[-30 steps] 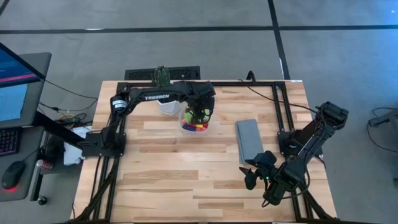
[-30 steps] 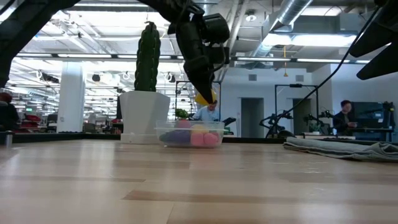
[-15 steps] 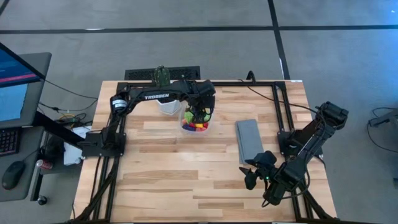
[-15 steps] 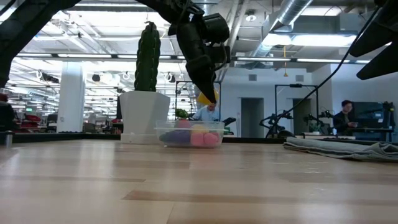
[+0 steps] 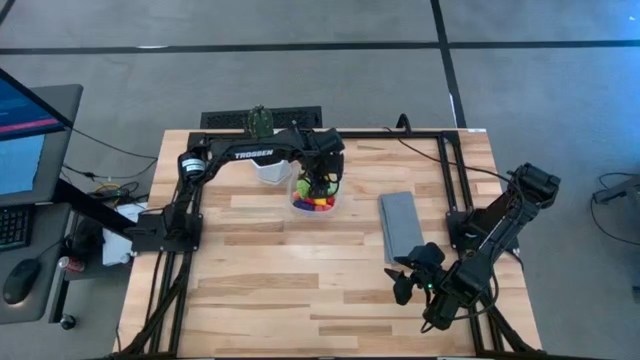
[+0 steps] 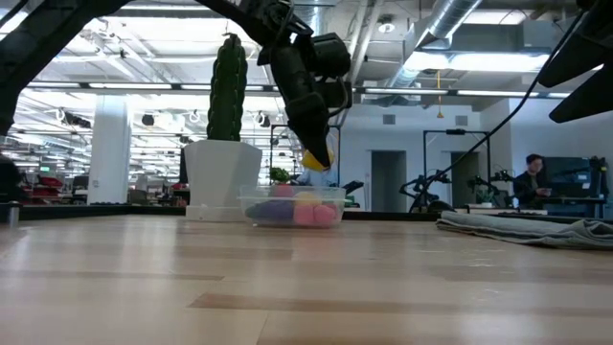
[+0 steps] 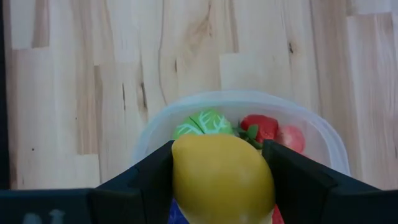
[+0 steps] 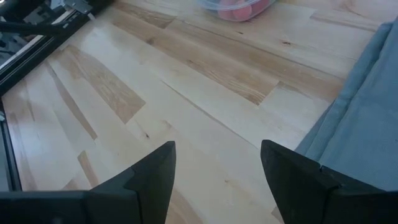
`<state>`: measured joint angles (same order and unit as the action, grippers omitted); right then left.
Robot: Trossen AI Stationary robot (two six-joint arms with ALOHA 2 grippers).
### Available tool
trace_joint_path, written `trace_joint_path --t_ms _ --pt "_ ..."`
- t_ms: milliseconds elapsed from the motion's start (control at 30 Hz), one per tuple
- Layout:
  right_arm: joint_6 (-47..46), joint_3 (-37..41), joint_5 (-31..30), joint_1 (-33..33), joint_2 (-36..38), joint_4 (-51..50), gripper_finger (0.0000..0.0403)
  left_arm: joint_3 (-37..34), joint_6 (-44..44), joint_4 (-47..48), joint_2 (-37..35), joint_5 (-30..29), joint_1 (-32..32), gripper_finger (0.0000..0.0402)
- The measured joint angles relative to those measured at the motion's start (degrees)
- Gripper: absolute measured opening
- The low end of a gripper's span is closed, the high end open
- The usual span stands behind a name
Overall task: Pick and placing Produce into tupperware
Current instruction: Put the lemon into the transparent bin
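While our left gripper (image 7: 222,180) hung just above the tupperware (image 7: 323,134), its fingers pinched a yellow lemon (image 7: 222,177) over the lettuce (image 7: 204,123) and strawberry (image 7: 260,127) inside. Our right gripper (image 8: 214,168) waited with fingers spread over the bench (image 8: 186,124), beside the grey cloth (image 8: 360,130).

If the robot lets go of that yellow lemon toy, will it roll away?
Probably not far. The lemon, pinched in the left gripper, is rounded, so it could roll, but it hangs right over the tupperware, whose walls should likely stop it. The produce already inside would probably cushion it too.
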<state>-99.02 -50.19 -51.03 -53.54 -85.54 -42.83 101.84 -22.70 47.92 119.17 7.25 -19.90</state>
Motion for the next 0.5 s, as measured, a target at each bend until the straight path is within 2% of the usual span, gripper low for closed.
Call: trace_joint_path --t_ms 500 --pt "0.0 0.0 0.0 0.0 0.0 -0.1 0.0260 -0.1 1.3 0.2 0.0 -0.1 -1.4 0.0210"
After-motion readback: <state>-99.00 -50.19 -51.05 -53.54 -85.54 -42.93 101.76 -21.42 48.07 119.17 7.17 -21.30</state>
